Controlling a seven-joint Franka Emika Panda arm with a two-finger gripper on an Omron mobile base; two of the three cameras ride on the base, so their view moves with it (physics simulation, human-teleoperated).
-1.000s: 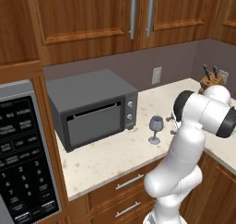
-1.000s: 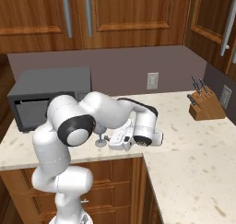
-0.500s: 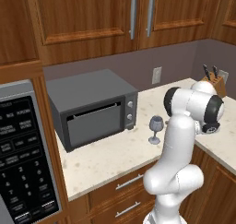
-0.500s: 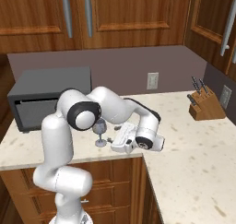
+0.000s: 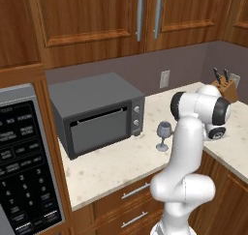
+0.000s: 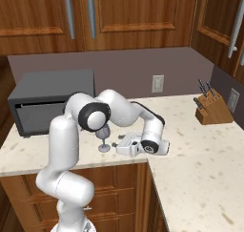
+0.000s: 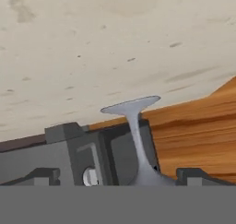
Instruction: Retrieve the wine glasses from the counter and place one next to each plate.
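Left base cam: behind the arm on its left, looking forward and down over the beige speckled stone table (image 5: 121, 164), mid distance. Right base cam: behind on the right, same downward angle, similar range. Overlap: the dark grey boxy toaster oven (image 5: 97, 114) (image 6: 47, 100), the slim translucent grey stemmed glass (image 5: 163, 135) (image 6: 103, 136), the wooden knife block (image 5: 224, 86) (image 6: 209, 110), the white wall outlet (image 5: 164, 79) (image 6: 157, 83). Hand cam: rolled upside down, close and low along the table (image 7: 101, 43), glass foot (image 7: 131, 107) dead centre.
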